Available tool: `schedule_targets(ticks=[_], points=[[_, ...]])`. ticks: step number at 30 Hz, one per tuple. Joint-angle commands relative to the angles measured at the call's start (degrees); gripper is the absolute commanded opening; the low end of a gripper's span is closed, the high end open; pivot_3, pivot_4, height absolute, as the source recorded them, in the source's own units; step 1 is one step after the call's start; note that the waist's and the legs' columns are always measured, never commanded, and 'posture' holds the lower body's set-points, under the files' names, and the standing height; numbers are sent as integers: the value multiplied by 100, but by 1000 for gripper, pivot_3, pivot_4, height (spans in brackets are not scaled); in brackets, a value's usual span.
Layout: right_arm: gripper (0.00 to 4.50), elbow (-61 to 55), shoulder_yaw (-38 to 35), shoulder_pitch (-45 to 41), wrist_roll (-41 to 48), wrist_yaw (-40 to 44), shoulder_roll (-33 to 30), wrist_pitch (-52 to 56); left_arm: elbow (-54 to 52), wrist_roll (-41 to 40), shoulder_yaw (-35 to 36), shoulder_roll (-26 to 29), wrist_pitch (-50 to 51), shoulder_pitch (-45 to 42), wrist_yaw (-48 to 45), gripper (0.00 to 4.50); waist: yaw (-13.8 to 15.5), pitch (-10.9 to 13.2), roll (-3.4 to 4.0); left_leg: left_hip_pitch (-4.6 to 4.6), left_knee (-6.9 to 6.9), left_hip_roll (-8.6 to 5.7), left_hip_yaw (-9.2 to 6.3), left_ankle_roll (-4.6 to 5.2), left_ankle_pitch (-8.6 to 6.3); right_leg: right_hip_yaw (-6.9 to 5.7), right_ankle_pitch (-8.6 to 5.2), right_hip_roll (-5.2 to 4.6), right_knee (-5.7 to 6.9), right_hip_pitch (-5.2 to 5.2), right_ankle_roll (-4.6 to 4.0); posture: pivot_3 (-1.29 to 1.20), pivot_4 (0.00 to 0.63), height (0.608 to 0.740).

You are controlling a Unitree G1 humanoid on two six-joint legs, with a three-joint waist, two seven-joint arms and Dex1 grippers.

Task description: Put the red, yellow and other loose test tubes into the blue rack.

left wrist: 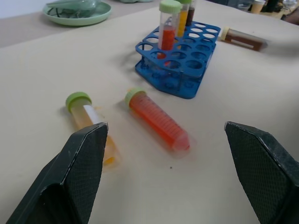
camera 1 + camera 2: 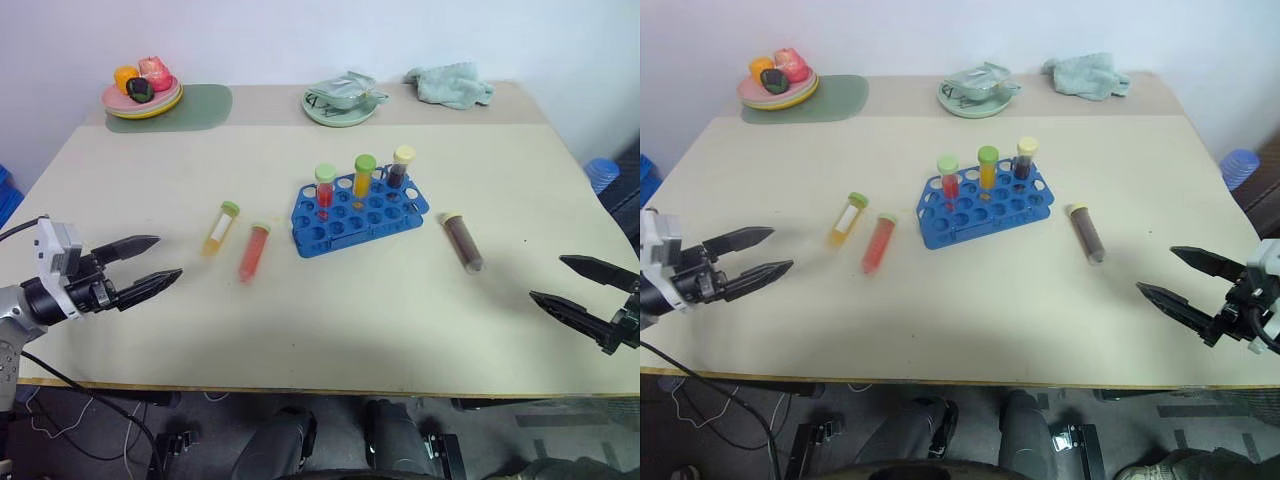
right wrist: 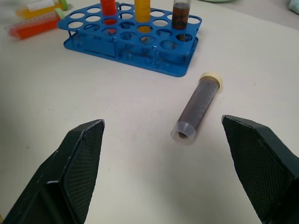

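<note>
Three tubes lie loose on the table (image 2: 520, 160), none yet in a claw: the yellow tube (image 2: 220, 227) and the red tube (image 2: 254, 250) side by side to the left of the blue rack (image 2: 358, 214), and the brown tube (image 2: 463, 241) alone to its right. Three more tubes already stand upright in the rack's second row from the back. Both claws are empty with jaws spread wide, the left gripper (image 2: 148, 264) hovering near the table's left front edge and the right gripper (image 2: 583, 288) near the right front edge. For the left gripper, the red and yellow tubes lie ahead and toward the rack, each with its green cap pointing away and its long axis running roughly front to back, slightly slanted; the yellow one is the nearer of the two. The brown tube lies ahead of the right gripper, cream cap away, its tip angled toward that claw, so this arm is clearly the better placed for it. Either pick likely needs the jaws to straddle the tube across its width.
</note>
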Motion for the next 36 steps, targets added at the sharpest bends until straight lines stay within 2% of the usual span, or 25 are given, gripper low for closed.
schedule_targets(ticks=[1,8,13,19,25,29,31,36], points=[[4130,-43,-98,-118,57,41,-80,-19,-217,-22,167,111,131,-22,126,4084,1,0,0,1,0,1,3,0,0,3,1,1,0,0,0,0,150,740],[4130,-140,198,-341,11,-144,-22,47,-507,-349,196,6,534,-107,252,4084,3,4,-4,2,0,1,9,-10,6,11,2,3,-2,-1,2,0,150,740],[4130,-307,509,-601,66,-424,43,178,-644,-787,187,102,943,-128,-60,4084,-1,5,-2,2,0,2,14,-21,11,15,3,4,-2,-4,2,0,150,740],[4130,-421,804,-763,88,-563,73,241,-672,-706,79,45,875,-192,-205,4084,4,6,-3,1,0,4,17,-22,11,18,3,6,-2,-4,2,0,150,740],[4130,-396,1311,-1492,391,-1011,-258,1255,-744,-897,-109,-68,997,-609,-270,4084,4,7,-3,2,1,4,20,-22,11,21,9,6,-2,-5,-2,0,150,740],[4130,67,1904,-2553,521,-1464,-602,2352,-733,-859,-388,-12,958,-869,-580,4084,-22,11,0,0,1,7,28,-24,12,26,12,8,-2,-10,-6,0,150,740],[4130,540,2436,-3487,482,-1602,-662,2892,-720,-725,-672,-22,887,-1102,-711,4084,-13,13,-2,1,1,10,34,-24,13,30,15,11,-2,-13,-7,0,150,740],[4130,1848,3850,-5502,-251,-1808,-596,3772,-608,-400,-1248,-211,654,-1577,-844,4084,-14,24,7,-12,1,23,45,-27,14,31,25,19,-10,-23,-13,0,150,740]])
